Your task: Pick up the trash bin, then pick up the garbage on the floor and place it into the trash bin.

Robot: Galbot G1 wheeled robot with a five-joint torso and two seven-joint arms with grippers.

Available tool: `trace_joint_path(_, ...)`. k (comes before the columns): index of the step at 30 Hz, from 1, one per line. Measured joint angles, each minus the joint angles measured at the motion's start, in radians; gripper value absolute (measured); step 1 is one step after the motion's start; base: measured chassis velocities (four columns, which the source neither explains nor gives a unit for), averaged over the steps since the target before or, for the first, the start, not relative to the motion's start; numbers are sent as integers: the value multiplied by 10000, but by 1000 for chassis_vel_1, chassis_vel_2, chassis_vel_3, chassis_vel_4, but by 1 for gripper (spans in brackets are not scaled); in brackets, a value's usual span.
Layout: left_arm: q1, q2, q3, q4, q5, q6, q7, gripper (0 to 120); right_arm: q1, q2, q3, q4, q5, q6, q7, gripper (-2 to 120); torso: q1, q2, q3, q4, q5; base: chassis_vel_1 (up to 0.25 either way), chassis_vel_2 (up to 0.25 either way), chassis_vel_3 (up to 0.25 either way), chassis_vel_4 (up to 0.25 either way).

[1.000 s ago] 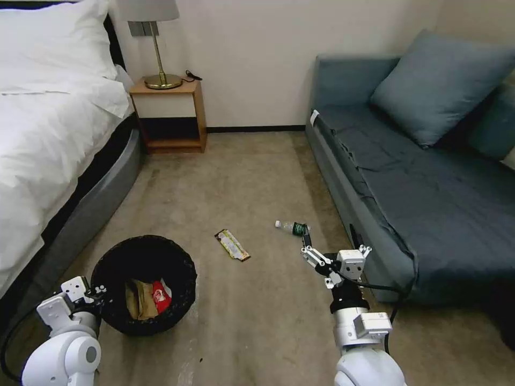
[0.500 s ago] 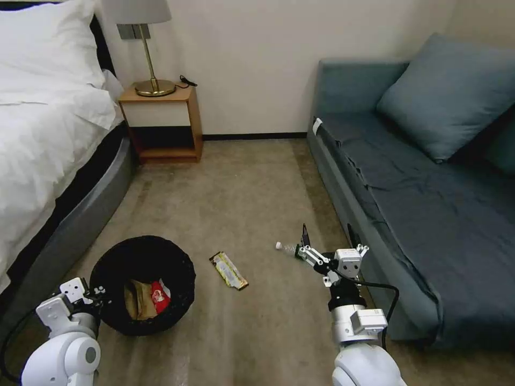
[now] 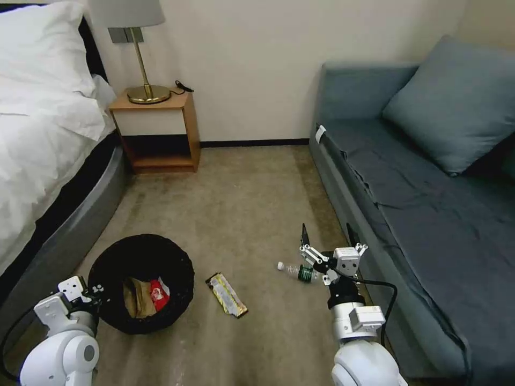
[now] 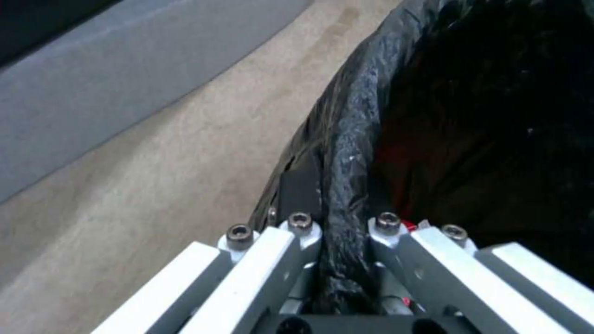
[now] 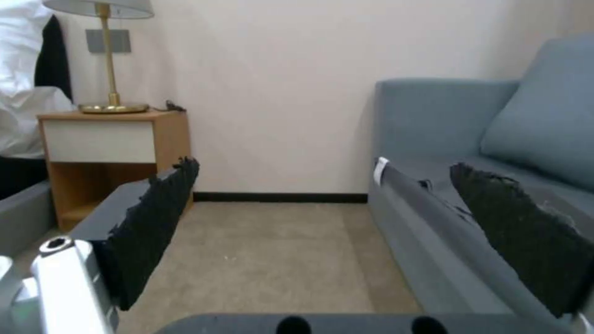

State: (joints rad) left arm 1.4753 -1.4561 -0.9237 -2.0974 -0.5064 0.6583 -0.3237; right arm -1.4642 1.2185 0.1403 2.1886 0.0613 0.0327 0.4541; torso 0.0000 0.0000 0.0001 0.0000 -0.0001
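Observation:
The trash bin (image 3: 112,262), lined with a black bag, stands on the carpet at my lower left. A tan paper bag (image 3: 134,298) and a red wrapper (image 3: 158,294) lie inside it. My left gripper (image 3: 94,292) is shut on the bin's near rim (image 4: 352,139), one finger outside and one inside. A flat brown-yellow wrapper (image 3: 227,294) lies on the floor right of the bin. A small clear bottle (image 3: 294,270) with a green label lies beside my right gripper (image 3: 327,236). That gripper is open, pointing forward above the bottle, its black pads (image 5: 155,218) wide apart with nothing between them.
A blue-grey sofa (image 3: 418,203) runs along the right, close to my right arm. A bed (image 3: 43,139) borders the left, near the bin. A wooden nightstand (image 3: 155,128) with a lamp stands at the back wall. Open carpet (image 3: 241,203) lies ahead.
The whole view has shifted as the camera moved forward. The bottle and flat wrapper now appear nearer to me, the bottle right by the right gripper. Both grippers keep their pose.

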Motion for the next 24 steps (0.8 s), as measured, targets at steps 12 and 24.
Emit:
trace_joint_path(12, -66, -12, -30, 133, -12, -23, -2, 3, 446, -365, -162, -286, 274, -87, -61, 100, 0, 0, -1, 0, 1, -44, 34, 36, -38)
trace_joint_path(24, -125, -57, -150, 54, -10, -36, -1, 3, 665, -663, -248, -461, 569, -232, -153, 100, 0, -1, -1, 0, 1, 0, 0, 0, 0)
